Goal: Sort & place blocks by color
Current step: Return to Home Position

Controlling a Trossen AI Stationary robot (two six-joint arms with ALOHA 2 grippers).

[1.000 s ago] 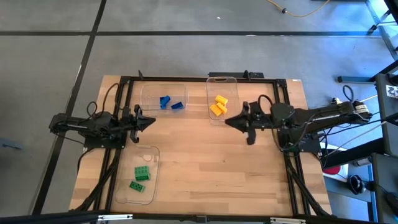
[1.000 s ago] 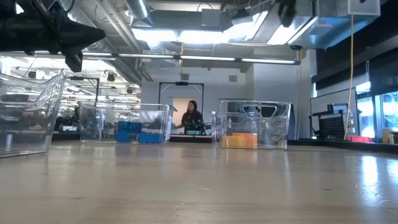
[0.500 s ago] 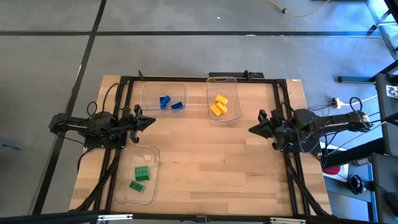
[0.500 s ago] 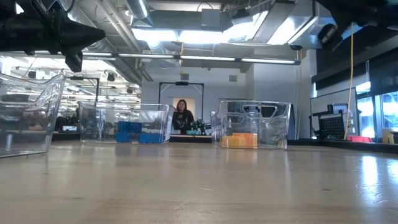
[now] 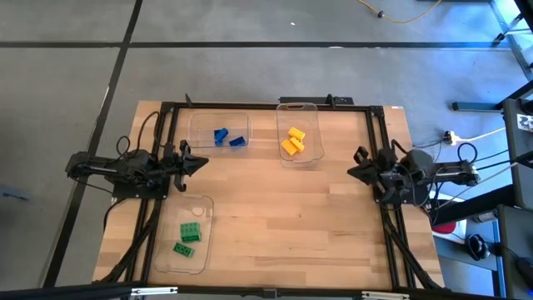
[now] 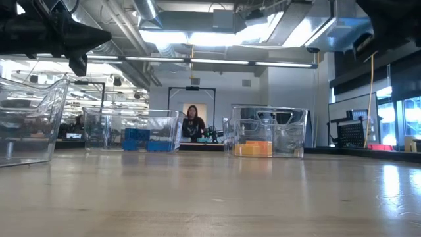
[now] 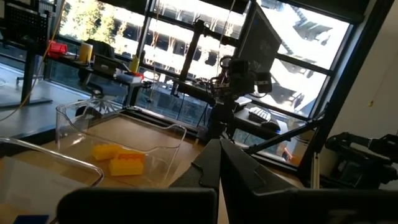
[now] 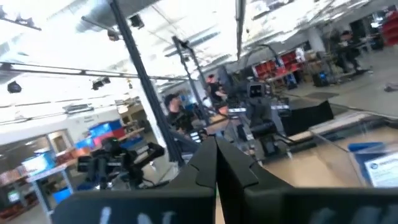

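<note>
The blocks lie sorted in three clear trays. Blue blocks (image 5: 227,138) (image 6: 139,139) rest in the far-left tray. Yellow blocks (image 5: 292,142) (image 7: 119,159) (image 6: 253,148) sit in the far-middle tray. Green blocks (image 5: 188,237) lie in the near-left tray. My left gripper (image 5: 200,163) (image 7: 220,163) hovers shut above the table's left side, between the blue and green trays, holding nothing. My right gripper (image 5: 352,171) (image 8: 216,158) is shut and empty, high over the table's right side, right of the yellow tray.
The blue tray (image 5: 200,125), yellow tray (image 5: 297,106) and green tray (image 5: 205,205) stand on the wooden table (image 5: 283,225). A black frame (image 5: 266,105) borders the table's far, left and right sides. A person (image 6: 192,123) stands far off in the room.
My right gripper has drawn back from beside the yellow tray toward the table's right edge, and has closed. The left arm and the blocks have kept still.
</note>
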